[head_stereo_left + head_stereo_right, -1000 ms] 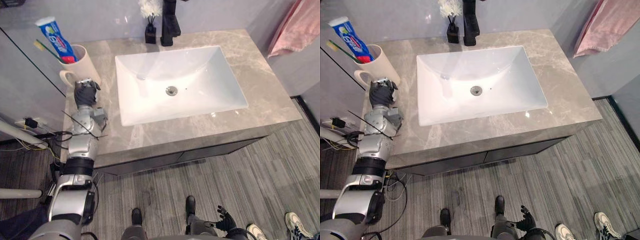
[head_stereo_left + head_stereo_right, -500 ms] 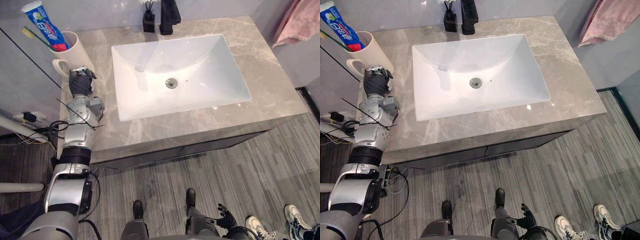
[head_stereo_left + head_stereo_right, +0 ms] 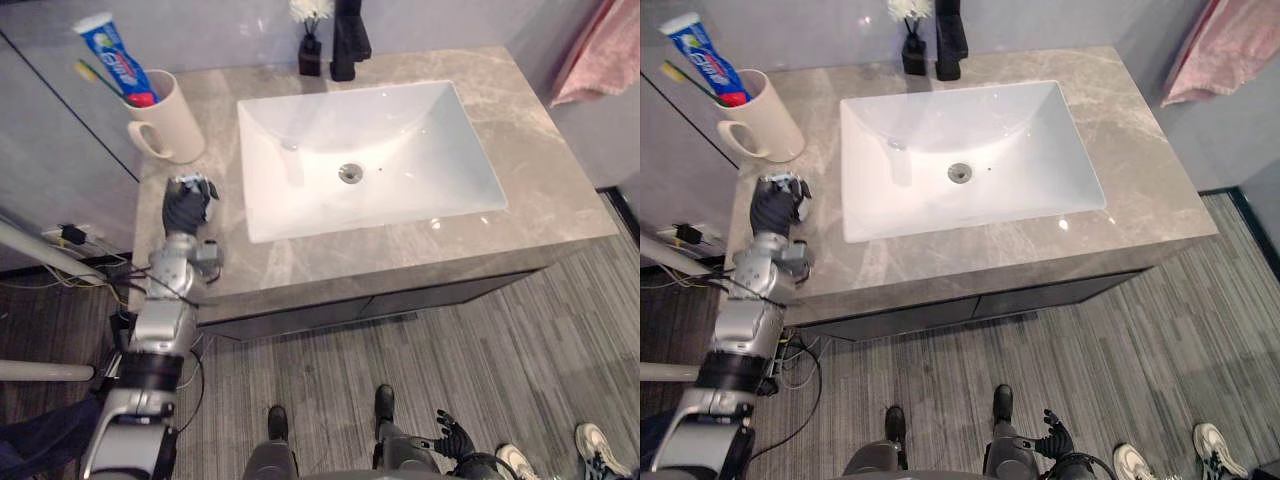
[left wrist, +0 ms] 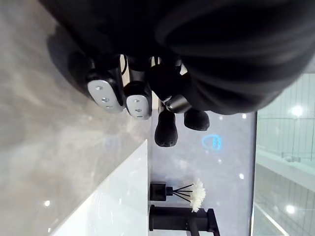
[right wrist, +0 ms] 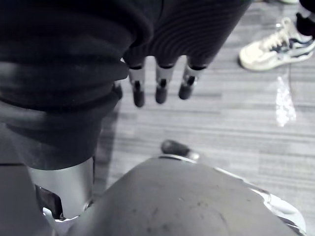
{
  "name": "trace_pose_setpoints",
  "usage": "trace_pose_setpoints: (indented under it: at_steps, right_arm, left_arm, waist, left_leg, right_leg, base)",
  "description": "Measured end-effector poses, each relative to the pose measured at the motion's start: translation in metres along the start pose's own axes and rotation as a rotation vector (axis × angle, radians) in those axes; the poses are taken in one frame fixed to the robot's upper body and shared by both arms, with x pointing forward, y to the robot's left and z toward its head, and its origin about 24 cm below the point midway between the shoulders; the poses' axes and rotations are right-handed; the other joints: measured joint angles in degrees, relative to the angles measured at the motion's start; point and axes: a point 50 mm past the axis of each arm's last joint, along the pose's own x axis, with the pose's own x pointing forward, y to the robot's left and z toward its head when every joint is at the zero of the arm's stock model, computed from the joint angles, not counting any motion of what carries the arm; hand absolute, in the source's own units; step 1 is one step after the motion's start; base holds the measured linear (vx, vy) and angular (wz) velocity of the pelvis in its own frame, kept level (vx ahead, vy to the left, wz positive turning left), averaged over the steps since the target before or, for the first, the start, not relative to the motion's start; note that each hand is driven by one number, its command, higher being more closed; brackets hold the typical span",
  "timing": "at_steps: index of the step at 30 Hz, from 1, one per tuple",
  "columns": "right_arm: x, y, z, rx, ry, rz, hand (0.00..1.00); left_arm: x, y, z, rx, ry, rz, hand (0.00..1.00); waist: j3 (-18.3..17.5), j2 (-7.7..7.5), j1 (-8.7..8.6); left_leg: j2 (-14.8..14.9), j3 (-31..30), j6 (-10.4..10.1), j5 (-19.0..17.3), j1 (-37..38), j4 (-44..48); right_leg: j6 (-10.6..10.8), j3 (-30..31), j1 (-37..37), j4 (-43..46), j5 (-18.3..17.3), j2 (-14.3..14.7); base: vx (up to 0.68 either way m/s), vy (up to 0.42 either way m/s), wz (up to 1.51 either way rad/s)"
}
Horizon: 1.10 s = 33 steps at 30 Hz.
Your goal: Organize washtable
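You see: mug (image 3: pixel 170 120) at the table's (image 3: pixel 545 190) back-left corner; sink (image 3: pixel 425 150) central; diffuser (image 3: pixel 311 55) and faucet (image 3: pixel 350 45) on the back edge behind it.

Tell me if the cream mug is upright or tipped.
Upright: the mug stands on its base on the counter, toothpaste and toothbrush sticking up from it.

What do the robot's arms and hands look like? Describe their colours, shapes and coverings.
The left arm is made of rounded silver-grey segments with black bands at the joints. The left robot hand and the right robot hand each have a dark ribbed cover over the back and wrist, and silver fingers with dark tips.
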Motion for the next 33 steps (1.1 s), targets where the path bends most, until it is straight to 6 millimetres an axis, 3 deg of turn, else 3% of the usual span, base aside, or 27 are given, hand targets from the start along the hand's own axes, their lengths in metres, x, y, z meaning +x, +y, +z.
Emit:
trace_pose_setpoints:
  at_steps: [2, 8, 15, 18, 20, 25, 27, 29, 33]
  right_arm:
    - [0.0, -0.001, -0.005, -0.006, 0.02, 0.004, 0.0]
    - [-0.003, -0.002, -0.02, -0.018, 0.089, 0.021, 0.0]
    - [-0.01, 0.001, -0.037, -0.042, 0.141, 0.029, 0.0]
    - [-0.013, 0.004, -0.042, -0.018, 0.156, 0.027, 0.0]
    - [-0.015, 0.004, -0.046, 0.008, 0.167, 0.019, 0.0]
    - [-0.018, 0.011, -0.05, 0.032, 0.181, 0.028, 0.0]
    - [-0.019, 0.013, -0.051, 0.033, 0.186, 0.032, 0.0]
    - [-0.019, 0.014, -0.051, 0.036, 0.184, 0.033, 0.0]
    - [-0.017, 0.016, -0.045, 0.043, 0.16, 0.035, 0.0]
  left_arm:
    - [-0.019, -0.003, -0.012, -0.013, 0.035, -0.017, 1.0]
    - [-0.079, -0.007, -0.047, -0.035, 0.186, -0.014, 1.0]
    - [-0.122, -0.001, -0.041, 0.003, 0.198, 0.052, 1.0]
    - [-0.14, 0.01, -0.035, 0.012, 0.194, 0.15, 1.0]
    - [-0.153, 0.015, -0.037, 0.014, 0.218, 0.214, 1.0]
    - [-0.172, 0.025, -0.048, 0.01, 0.292, 0.313, 1.0]
    - [-0.185, 0.026, -0.07, 0.014, 0.4, 0.329, 1.0]
    - [-0.195, 0.026, -0.091, 0.016, 0.5, 0.337, 1.0]
    - [-0.234, 0.022, -0.148, -0.003, 0.815, 0.347, 1.0]
  waist:
    - [-0.61, 0.72, 0.96]
    - [-4.99, 2.42, 1.41]
    - [-8.28, 2.29, 4.39]
    - [-8.96, 2.0, 4.42]
    - [-9.01, 1.91, 5.52]
    - [-9.86, 0.52, 6.04]
    - [-10.2, 0.08, 7.07]
    - [-10.3, -0.11, 7.14]
    - [-10.53, -0.45, 6.99]
  left_leg:
    - [0.01, -0.47, 0.0, 0.0, 0.97, -0.08]
    - [0.06, -3.54, -0.05, 0.04, 2.93, -0.05]
    - [0.18, -5.76, -0.34, 0.28, 4.18, -0.51]
    - [0.09, -7.18, -0.18, 0.16, 4.03, -0.48]
    - [0.03, -8.44, -0.16, 0.16, 4.06, -0.23]
    - [-0.62, -10.6, 0.15, 0.61, 3.7, 0.25]
    - [-1.37, -11.18, 0.36, 0.89, 3.57, 0.35]
    - [-1.93, -11.77, 0.58, 1.4, 3.56, 0.27]
    - [-2.79, -12.81, 0.74, 1.55, 3.74, 0.31]
  right_leg:
    - [-0.21, -0.47, 1.27, 0.01, -0.17, -0.01]
    - [0.22, -3.76, 5.24, 0.01, -1.28, -0.09]
    - [0.74, -6.73, 8.38, 0.04, -2.53, -0.14]
    - [0.91, -9.27, 10.11, 0.1, -3.23, -0.34]
    - [1.37, -10.73, 10.01, 2.87, -4.72, -0.8]
    - [2.07, -14.26, 10.14, 7.96, -8.21, -2.35]
    - [2.47, -15.04, 10.18, 8.93, -8.83, -3.33]
    - [2.62, -15.8, 10.48, 9.01, -8.94, -3.87]
    - [2.92, -17.13, 11.05, 10.14, -10.04, -4.96]
  base:
    - [-0.02, -0.01, 0.11]
    - [-0.01, -0.013, 0.25]
    - [-0.02, -0.017, 0.23]
    - [-0.02, -0.013, 0.39]
    - [0.01, 0.0, 0.32]
    - [0.03, 0.008, 0.44]
    - [0.04, 0.034, 0.22]
    - [0.03, 0.023, 0.21]
    - [0.01, 0.018, 0.18]
